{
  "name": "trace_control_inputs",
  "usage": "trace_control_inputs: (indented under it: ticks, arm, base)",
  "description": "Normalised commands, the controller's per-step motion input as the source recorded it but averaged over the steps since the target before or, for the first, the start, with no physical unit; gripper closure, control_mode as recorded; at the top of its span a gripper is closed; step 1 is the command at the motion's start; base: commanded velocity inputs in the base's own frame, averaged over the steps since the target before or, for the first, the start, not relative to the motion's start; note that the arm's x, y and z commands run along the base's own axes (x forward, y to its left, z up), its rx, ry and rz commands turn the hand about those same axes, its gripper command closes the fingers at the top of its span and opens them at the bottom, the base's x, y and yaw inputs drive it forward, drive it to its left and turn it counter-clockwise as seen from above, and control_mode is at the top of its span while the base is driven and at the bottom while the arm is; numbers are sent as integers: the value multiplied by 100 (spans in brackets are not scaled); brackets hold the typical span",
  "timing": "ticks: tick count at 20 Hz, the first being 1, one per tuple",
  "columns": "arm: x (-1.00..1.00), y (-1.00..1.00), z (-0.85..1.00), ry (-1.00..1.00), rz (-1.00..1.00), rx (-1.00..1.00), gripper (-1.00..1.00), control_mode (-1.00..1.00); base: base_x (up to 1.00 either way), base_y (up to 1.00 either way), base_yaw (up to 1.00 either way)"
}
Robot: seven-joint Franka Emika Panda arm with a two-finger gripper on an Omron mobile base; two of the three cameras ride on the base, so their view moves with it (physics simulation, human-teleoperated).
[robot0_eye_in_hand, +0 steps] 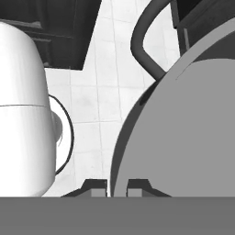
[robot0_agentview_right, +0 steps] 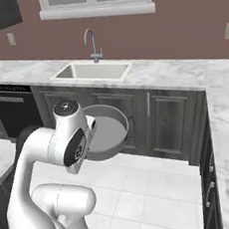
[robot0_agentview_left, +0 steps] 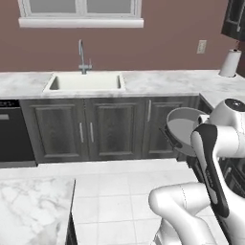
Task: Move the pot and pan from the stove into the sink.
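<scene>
The grey pot [robot0_agentview_left: 184, 130] [robot0_agentview_right: 106, 132] hangs upright in the air over the tiled floor, in front of the dark lower cabinets. My gripper [robot0_eye_in_hand: 116, 189] is shut on the pot's rim, with the thin wall between the two fingertips [robot0_eye_in_hand: 95, 188]. One loop handle [robot0_eye_in_hand: 140, 43] of the pot [robot0_eye_in_hand: 183, 137] curves up at the top of the hand view. The off-white sink [robot0_agentview_left: 85, 82] [robot0_agentview_right: 93, 71] with its chrome faucet [robot0_agentview_left: 82, 56] [robot0_agentview_right: 93, 44] lies in the marble counter beyond the pot. The pan and the stove are out of view.
A black dishwasher [robot0_agentview_left: 9, 129] [robot0_agentview_right: 13, 107] stands left of the sink cabinets. A paper towel roll [robot0_agentview_left: 230, 63] sits at the counter's right end. A marble island corner [robot0_agentview_left: 33, 206] is near left; the counter [robot0_agentview_right: 227, 124] runs along the right.
</scene>
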Motion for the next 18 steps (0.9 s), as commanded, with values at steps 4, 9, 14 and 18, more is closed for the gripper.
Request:
trace_control_inputs:
  ticks: [4, 9, 14, 18]
  arm:
    - [0, 0, 0, 0, 0, 0, 100, 100]
    - [0, 0, 0, 0, 0, 0, 100, 100]
    - [0, 0, 0, 0, 0, 0, 100, 100]
    - [0, 0, 0, 0, 0, 0, 100, 100]
  base:
    - [59, 22, -9]
    - [66, 28, -7]
    - [71, 33, -7]
    - [73, 34, -7]
